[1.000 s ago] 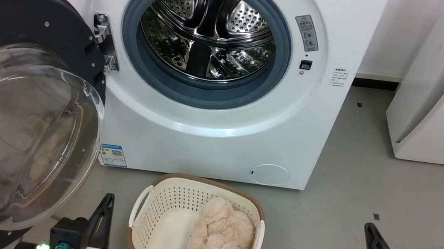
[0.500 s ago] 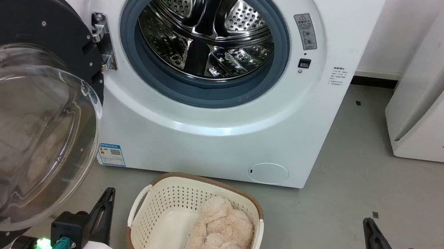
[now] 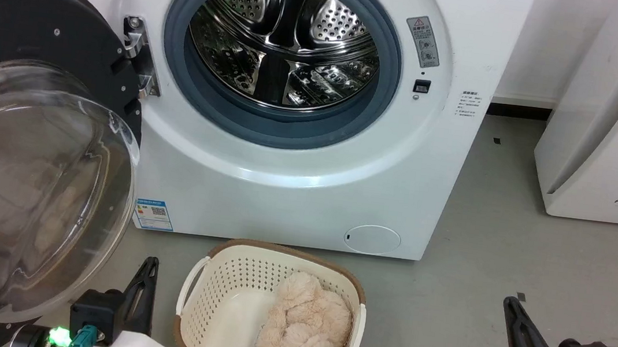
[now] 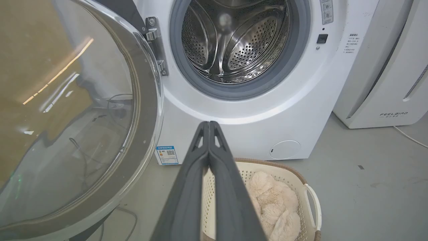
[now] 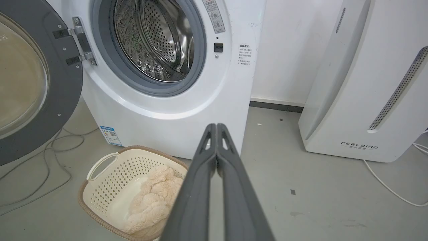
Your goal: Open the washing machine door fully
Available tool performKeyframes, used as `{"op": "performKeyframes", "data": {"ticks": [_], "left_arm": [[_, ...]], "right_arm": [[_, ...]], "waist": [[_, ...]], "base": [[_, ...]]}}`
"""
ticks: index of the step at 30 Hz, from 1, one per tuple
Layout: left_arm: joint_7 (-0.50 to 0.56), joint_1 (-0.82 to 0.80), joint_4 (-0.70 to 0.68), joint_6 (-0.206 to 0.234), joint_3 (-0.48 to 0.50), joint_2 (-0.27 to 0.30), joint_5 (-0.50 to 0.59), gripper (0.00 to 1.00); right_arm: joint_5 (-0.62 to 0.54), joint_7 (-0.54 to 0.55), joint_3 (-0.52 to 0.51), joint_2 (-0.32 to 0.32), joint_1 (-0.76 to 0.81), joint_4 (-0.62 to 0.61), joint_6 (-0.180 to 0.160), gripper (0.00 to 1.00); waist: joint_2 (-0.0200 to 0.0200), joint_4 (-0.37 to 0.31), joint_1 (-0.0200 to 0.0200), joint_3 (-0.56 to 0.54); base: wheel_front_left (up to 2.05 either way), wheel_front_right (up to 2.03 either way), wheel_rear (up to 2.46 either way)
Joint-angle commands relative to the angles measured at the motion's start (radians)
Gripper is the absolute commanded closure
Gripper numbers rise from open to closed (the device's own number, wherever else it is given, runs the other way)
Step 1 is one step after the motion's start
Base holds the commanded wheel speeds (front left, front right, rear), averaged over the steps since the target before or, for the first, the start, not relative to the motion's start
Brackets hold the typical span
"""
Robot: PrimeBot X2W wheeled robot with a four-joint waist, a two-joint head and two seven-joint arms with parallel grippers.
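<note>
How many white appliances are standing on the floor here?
2: the washing machine straight ahead, its door swung open leftward, and the FEELBIRD unit to its right. Others may be out of view.

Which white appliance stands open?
The washing machine, left of the FEELBIRD unit: its door hangs swung out on the hinge, baring the steel drum. The FEELBIRD unit shows no door.

one washing machine (image 3: pixel 283 194), one door (image 3: pixel 24 19), one basket (image 3: pixel 198 277), one plush item (image 3: pixel 304 318), one other appliance (image 3: pixel 609 144).
</note>
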Motion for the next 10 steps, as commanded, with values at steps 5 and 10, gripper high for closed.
{"op": "performKeyframes", "data": {"ticks": [5,10], "left_arm": [[0.009,-0.023,-0.008,-0.014,0.012,-0.013,0.018,1.0],[0.015,-0.027,-0.011,-0.02,0.02,-0.021,0.028,1.0]], "right_arm": [[-0.008,0.005,0.004,0.002,-0.022,0.007,0.001,1.0],[-0.011,0.008,0.006,0.002,-0.03,0.01,0.001,1.0]], "waist": [[0.0,-0.002,0.0,0.001],[0.0,-0.003,0.0,0.003]], "base": [[0.0,0.0,0.0],[0.0,0.0,0.0]]}}
